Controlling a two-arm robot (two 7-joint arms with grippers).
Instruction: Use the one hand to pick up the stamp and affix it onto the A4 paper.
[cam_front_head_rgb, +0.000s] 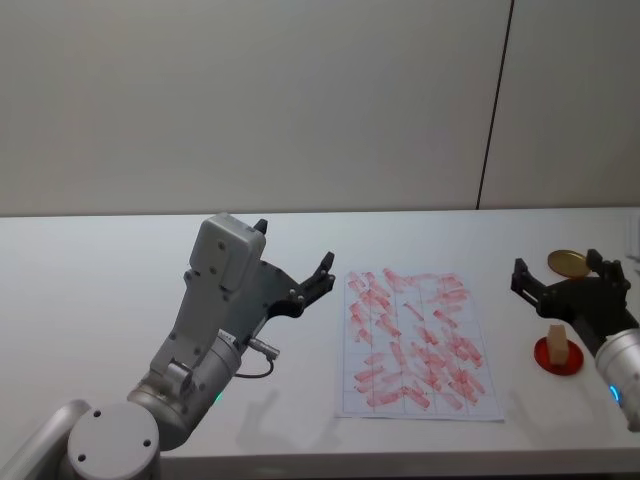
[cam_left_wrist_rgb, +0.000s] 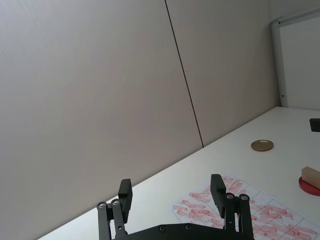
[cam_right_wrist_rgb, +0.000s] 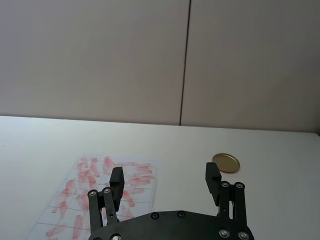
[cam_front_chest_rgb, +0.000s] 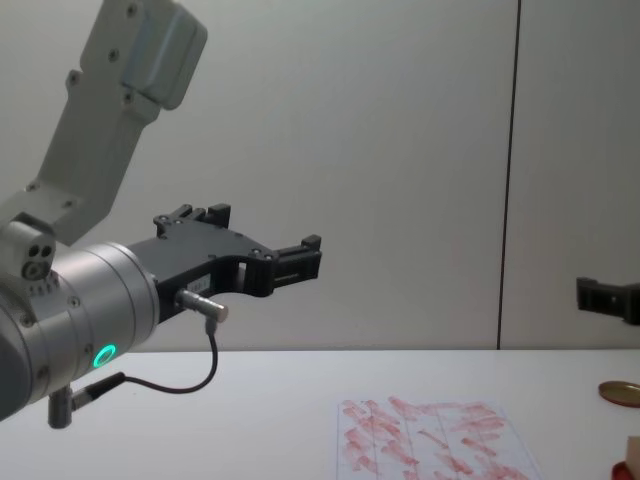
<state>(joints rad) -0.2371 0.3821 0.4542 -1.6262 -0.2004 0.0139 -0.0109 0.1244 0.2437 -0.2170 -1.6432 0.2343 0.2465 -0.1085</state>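
The stamp (cam_front_head_rgb: 556, 342), a small beige block, stands upright on a flat red pad (cam_front_head_rgb: 570, 364) at the right of the table. My right gripper (cam_front_head_rgb: 558, 272) hovers open just behind and above it, nothing between its fingers; from its own wrist its jaws (cam_right_wrist_rgb: 165, 178) spread wide over the table. The A4 paper (cam_front_head_rgb: 415, 340) lies flat in the middle, covered in red-pink smears. My left gripper (cam_front_head_rgb: 294, 247), on the arm with the green ring light, is raised open to the left of the paper. The left wrist view takes in the stamp (cam_left_wrist_rgb: 310, 176) and the paper (cam_left_wrist_rgb: 240, 210).
A round gold disc (cam_front_head_rgb: 566, 262) lies on the table behind the red pad, close under the right gripper. A grey panelled wall runs along the back of the white table (cam_front_head_rgb: 100, 270). The table's front edge passes just below the paper.
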